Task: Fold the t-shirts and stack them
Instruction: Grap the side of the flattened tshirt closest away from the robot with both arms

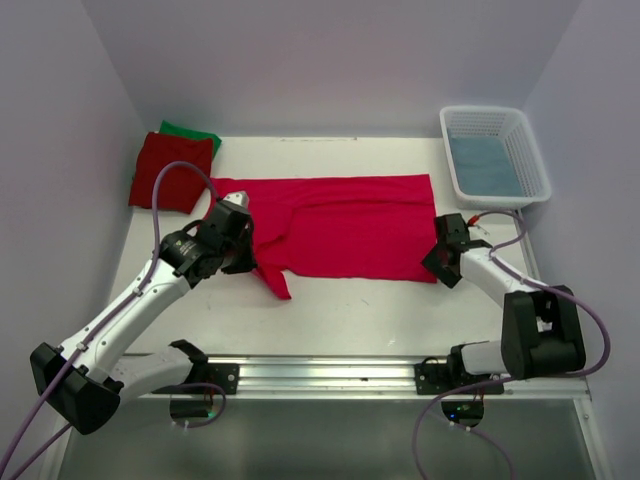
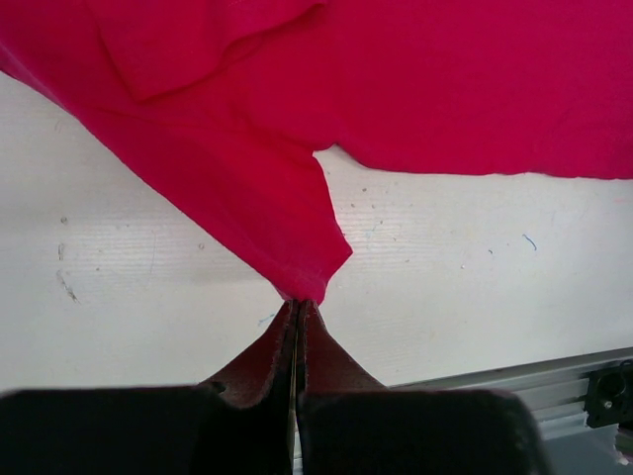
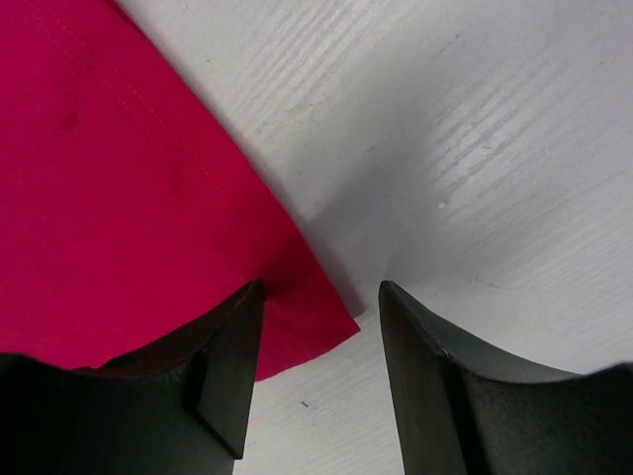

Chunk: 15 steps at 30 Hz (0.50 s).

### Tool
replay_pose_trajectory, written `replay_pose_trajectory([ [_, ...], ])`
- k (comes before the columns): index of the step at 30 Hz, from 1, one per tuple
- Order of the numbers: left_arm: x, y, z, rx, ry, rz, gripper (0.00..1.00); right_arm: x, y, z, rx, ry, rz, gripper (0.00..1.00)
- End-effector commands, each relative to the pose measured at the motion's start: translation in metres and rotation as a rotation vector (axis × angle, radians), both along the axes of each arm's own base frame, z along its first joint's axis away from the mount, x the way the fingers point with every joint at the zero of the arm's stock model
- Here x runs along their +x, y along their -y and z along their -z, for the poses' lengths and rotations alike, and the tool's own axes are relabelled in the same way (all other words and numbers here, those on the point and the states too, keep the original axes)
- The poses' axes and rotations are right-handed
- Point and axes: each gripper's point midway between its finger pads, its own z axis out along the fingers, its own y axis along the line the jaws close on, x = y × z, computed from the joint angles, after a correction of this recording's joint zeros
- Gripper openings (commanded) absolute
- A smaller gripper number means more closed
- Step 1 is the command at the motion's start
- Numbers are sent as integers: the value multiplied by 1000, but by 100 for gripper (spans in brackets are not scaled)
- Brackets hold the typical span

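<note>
Your crimson-pink t-shirt (image 1: 340, 225) lies spread on the tabletop (image 1: 350, 315) — left claw (image 2: 299, 309) pinches its sleeve tip, right claw (image 3: 321, 287) straddles its near corner, jaws apart. Behind its left end, darker red t-shirt (image 1: 170, 172) atop green t-shirt (image 1: 196, 134) — white basket (image 1: 536, 168) behind its right

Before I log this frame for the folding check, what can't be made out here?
Green t-shirt: top view, mostly hidden under the dark red t-shirt.
Blue thing in the basket: top view, too small to identify.
Crimson-pink t-shirt: both wrist views cut it off at their edges.
Right gripper: top view, fingertips hidden by its own wrist.
</note>
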Motion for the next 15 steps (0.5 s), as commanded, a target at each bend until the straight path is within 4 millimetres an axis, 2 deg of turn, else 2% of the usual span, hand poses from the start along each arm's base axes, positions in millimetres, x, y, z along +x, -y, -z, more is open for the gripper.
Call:
replay_pose_trajectory([
  [1, 1, -1, -3, -2, 15, -12, 0, 8, -7, -1, 70, 58, 43, 54],
  [6, 2, 0, -3, 0, 9, -12, 0, -5, -14, 4, 133, 43, 64, 52],
  [10, 3, 1, -7, -7, 16, -14, 0, -19, -22, -3, 191, 43, 66, 49],
  [11, 4, 2, -8, -9, 20, -14, 0, -21, -22, -11, 198, 71, 69, 49],
  [12, 5, 2, -9, -11, 21, -15, 0, -29, -21, -10, 196, 60, 73, 49],
  [15, 5, 5, -6, -16, 13, -9, 0, -35, -17, -18, 182, 94, 79, 48],
])
